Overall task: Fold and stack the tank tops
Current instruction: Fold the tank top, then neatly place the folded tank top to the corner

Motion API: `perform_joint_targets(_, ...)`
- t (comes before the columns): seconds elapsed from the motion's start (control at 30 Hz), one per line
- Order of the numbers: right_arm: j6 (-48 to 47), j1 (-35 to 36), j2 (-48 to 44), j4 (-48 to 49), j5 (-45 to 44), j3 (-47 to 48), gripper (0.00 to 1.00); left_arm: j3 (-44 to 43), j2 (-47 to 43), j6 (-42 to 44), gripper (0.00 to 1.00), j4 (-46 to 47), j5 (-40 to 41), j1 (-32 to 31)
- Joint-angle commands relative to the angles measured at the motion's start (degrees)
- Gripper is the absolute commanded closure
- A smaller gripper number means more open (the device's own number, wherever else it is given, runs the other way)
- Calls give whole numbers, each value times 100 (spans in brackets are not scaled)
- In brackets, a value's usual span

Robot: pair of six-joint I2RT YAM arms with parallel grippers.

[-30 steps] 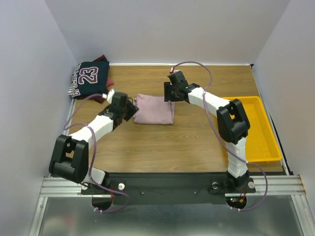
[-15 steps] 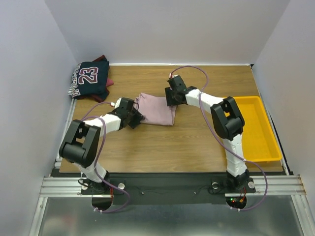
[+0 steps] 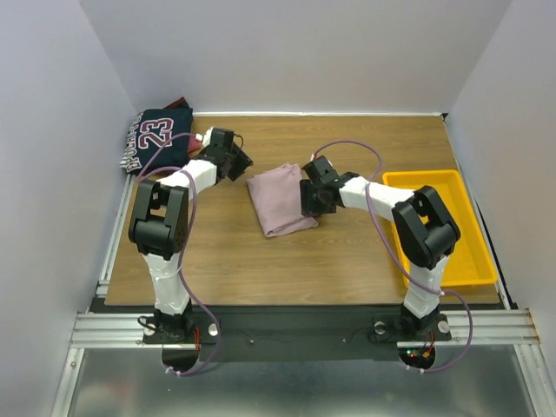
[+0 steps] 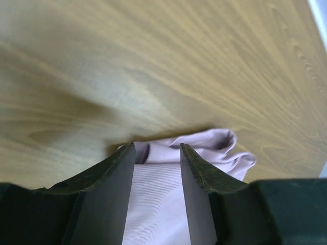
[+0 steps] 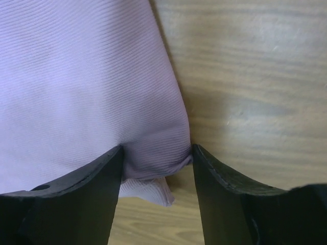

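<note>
The dusty pink tank top (image 3: 280, 201) lies folded and skewed at mid-table. My left gripper (image 3: 242, 166) is at its far left corner. In the left wrist view the gripper (image 4: 157, 149) is open above a fold of the pink cloth (image 4: 204, 145). My right gripper (image 3: 307, 198) is at the top's right edge. In the right wrist view the gripper (image 5: 157, 151) straddles the bunched pink edge (image 5: 102, 92). The navy "23" tank top (image 3: 162, 137) lies in the far left corner on the maroon one (image 3: 194, 146), which only peeks out.
A yellow plastic tray (image 3: 434, 177) stands at the right edge of the table. White walls close in the far side and both sides. Bare wood lies between the pink top and the arm bases.
The pink top has turned anticlockwise and shifted. My left gripper swung from its near left corner towards the back. My right gripper moved nearer and to the right along the right edge.
</note>
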State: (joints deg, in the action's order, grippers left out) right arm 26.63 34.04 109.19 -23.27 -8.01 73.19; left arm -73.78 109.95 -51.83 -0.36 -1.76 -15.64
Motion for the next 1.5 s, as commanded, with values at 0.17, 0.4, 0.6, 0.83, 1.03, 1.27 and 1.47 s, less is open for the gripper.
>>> perform_joint_targets(0.17, 413, 59, -1127, -2, -51, -32, 33, 1168, -1159, 595, 32, -176, -165, 35)
perform_joint_targets(0.4, -218, 997, -1084, 15, -700, 283, 33, 2174, -1327, 692, 25, 904, -1467, -1)
perform_joint_targets(0.6, -773, 1772, -74, 77, -1290, 1126, 34, 2219, -1029, 710, 24, 1135, -1898, -9)
perform_joint_targets(0.83, -1274, 2159, 709, 182, -1774, 1655, 34, 2359, -888, 552, 25, 1196, -1889, -1)
perform_joint_targets(1.03, -1310, 2186, 999, 244, -1783, 1585, 34, 2324, -765, 560, 25, 1196, -1986, 8)
perform_joint_targets(1.27, -1011, 2168, 1122, 305, -1783, 1506, 71, 2403, -923, 631, 25, 1161, -2013, -1)
perform_joint_targets(1.47, -678, 1843, 886, 568, -1142, 1207, 92, 2631, -1098, 701, 25, 1161, -2091, -1)
